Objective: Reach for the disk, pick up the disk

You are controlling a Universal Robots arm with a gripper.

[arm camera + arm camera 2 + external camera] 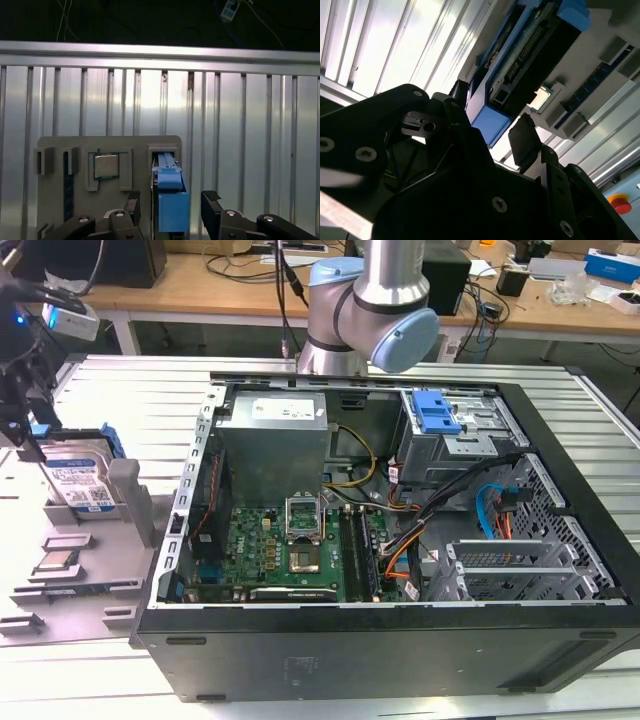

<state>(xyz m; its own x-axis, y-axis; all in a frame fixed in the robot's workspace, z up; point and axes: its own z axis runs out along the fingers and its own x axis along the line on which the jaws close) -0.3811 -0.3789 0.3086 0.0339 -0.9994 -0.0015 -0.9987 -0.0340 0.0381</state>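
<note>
Disk [78,480] stands on edge in grey holder [130,502] slot, mid-left of exterior view, label toward camera; my claw [171,198] spread wide astride it, chip [106,166] in neighbouring recess

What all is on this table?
Rectangular metal disk drive in blue plastic bracket: one, silver, upright in the holder.
Moulded plastic holder: one, grey, exterior view's left.
Small flat chip: one, grey, in the holder.
Open metal computer case: one, black, mid-table.
Circuit board: one, green, inside the case.
Plastic latch: one, blue, on the drive cage.
Ribbed metal table: one, silver, underneath.
Robot arm: one, silver-blue, beyond the case.
End effector: one, black, open, straddling the disk drive.
</note>
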